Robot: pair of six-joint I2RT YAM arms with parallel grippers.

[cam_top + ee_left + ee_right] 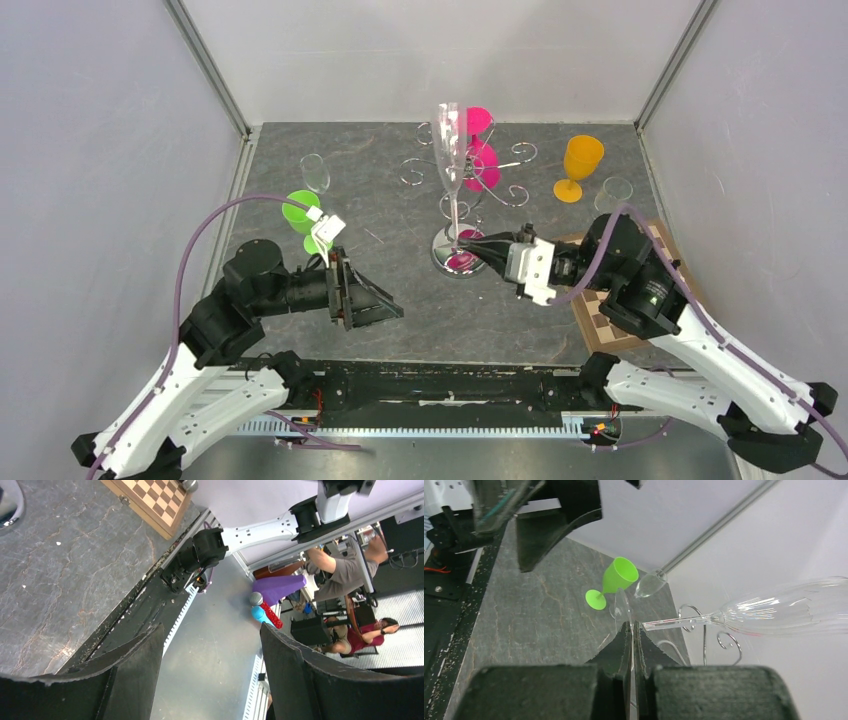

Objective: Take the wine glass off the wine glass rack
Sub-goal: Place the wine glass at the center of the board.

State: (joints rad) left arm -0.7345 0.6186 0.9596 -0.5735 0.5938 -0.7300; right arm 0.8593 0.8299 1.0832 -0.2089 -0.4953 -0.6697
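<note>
The left gripper (380, 303) hangs with jaws wide apart, holding nothing, near the table's front edge. A green wine glass (299, 211) stands behind it. At centre, the clear wine glass (451, 150) stands upright over the wine glass rack (440, 255) base, beside one hanging pink glass (481, 155). The right gripper (465, 244) is clamped on its foot. Bare slate separates the grippers. An orange goblet (582, 160) stands far right.
</note>
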